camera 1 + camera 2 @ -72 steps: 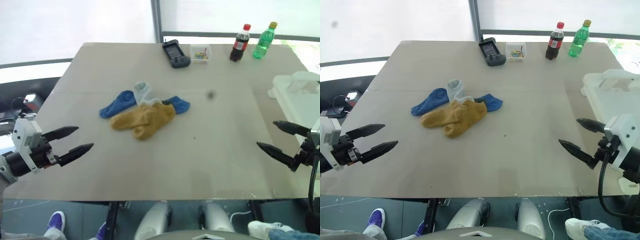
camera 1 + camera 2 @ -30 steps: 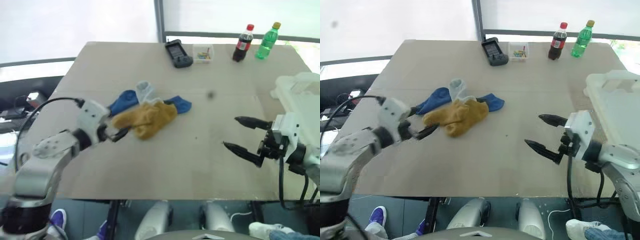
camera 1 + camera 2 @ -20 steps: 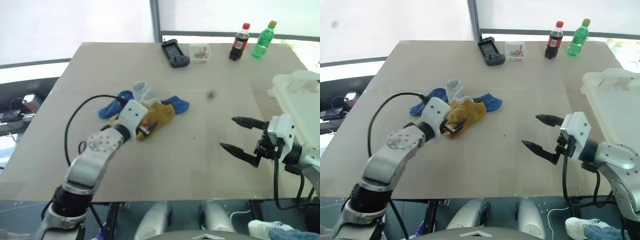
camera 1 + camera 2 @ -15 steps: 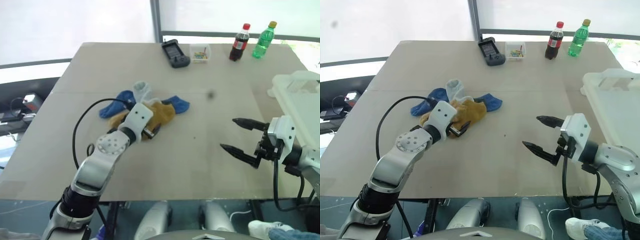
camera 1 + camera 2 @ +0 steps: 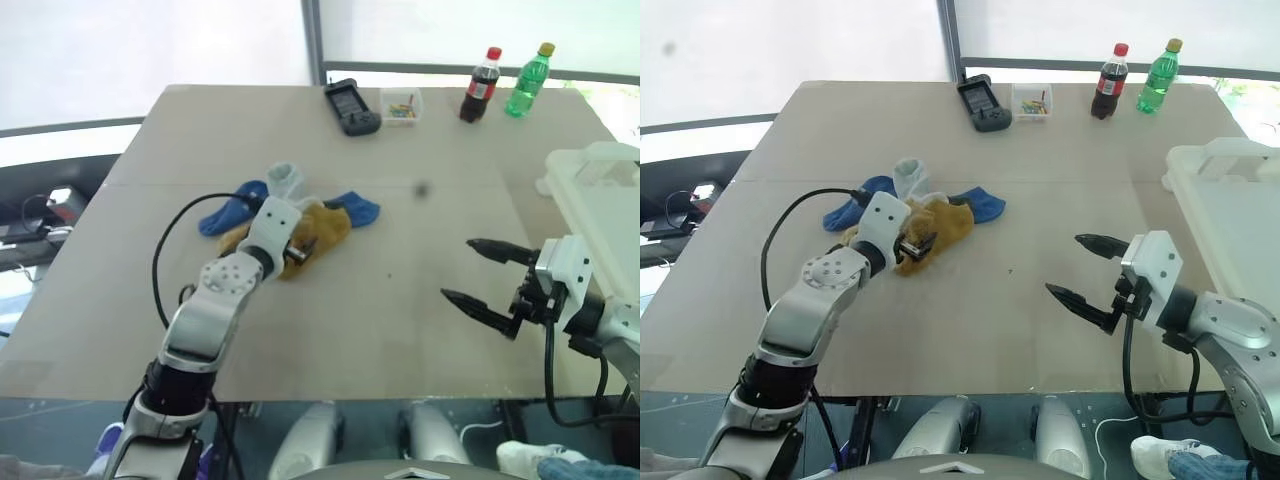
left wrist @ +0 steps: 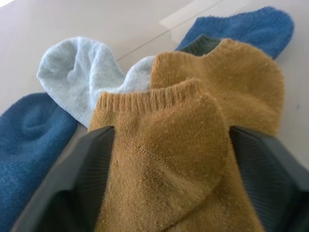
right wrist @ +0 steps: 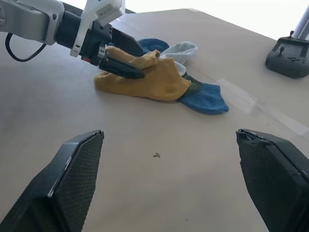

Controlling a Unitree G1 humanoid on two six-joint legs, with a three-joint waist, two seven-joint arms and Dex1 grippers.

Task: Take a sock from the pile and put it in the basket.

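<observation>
Left gripper [image 6: 161, 159] closing around mustard sock [image 6: 169, 145] on the pile [image 5: 290, 215]; right gripper [image 5: 1087, 270] released, hovering right.

The pile [image 5: 917, 215] of socks is lying left of the table's middle: two mustard-yellow ones on top, blue ones poking out either side, a pale grey one behind, a dark green edge showing. The white basket [image 5: 600, 190] is sitting at the right edge.
</observation>
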